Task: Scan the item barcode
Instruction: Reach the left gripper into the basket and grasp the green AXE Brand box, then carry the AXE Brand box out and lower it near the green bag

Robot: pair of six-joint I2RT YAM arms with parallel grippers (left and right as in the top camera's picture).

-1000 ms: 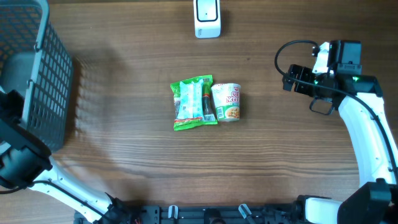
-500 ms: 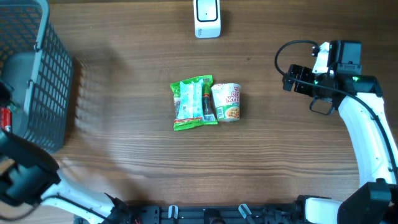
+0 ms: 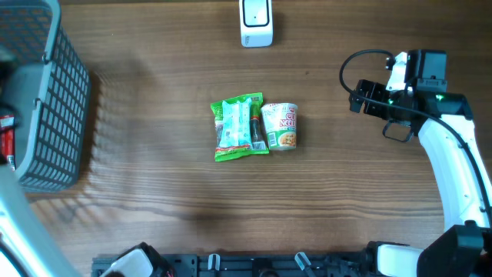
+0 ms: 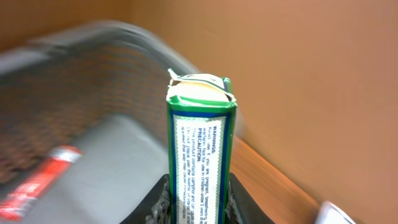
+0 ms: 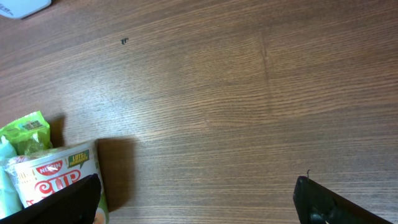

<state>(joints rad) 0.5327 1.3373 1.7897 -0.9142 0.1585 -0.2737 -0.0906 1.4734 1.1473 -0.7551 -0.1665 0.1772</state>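
Left end effector (image 4: 198, 204) moved, gripping green box (image 4: 200, 149)

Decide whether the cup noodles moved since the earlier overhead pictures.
No. The cup noodles stays put below the white scanner, beside the green packet.

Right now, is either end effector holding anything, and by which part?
The left end effector holds a green box by its lower end, with a finger on each side. The right end effector is open and holds nothing.
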